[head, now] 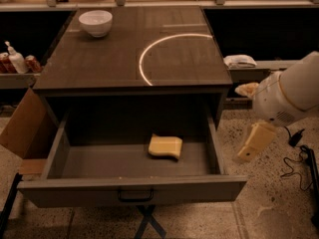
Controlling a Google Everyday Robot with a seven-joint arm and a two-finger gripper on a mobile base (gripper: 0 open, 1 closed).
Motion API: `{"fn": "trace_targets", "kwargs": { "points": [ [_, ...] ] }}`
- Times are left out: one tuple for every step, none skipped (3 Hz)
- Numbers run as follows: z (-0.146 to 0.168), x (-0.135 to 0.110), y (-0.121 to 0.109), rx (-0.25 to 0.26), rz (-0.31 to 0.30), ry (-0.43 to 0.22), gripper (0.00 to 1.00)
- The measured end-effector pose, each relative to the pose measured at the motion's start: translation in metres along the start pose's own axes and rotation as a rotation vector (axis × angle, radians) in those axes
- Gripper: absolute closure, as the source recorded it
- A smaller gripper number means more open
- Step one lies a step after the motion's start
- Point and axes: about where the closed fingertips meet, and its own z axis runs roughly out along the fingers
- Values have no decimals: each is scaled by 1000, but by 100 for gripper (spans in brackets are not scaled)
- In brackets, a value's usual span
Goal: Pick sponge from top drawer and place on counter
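The pale yellow foam sponge with wavy edges (165, 147) lies flat on the floor of the wide grey-brown wooden top drawer (132, 188). The drawer is pulled open. The sponge is a little right of the middle and nearer to the front, well clear of the front edge of the dark wood-grain counter (99, 59).

I think the main danger is the way in. The cream-yellow gripper (251, 146) hangs outside the drawer, beside its right wall and well apart from the sponge. If it moves across too low, it could knock the wall. If it reaches toward the back too high, the arm could hit the counter edge above. The sponge is also soft and low, so a shallow grasp may only squeeze the top and let it slip. A deep one may press against the drawer floor.

I see nothing in the gripper and it touches nothing. It is open.

The round white bowl (95, 22) sits at the far left corner of the counter, so it should not disturb the placing.
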Motion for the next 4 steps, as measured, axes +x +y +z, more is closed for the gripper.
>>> {"fn": "trace_targets", "kwargs": {
  "points": [
    [40,-3,-2,-43,-6,-42,0],
    [76,-10,-3,-69,-12,-56,0],
    [141,-33,-10,-98,-2,-97,0],
    [141,-33,-10,-98,-2,-97,0]
  ]
}}
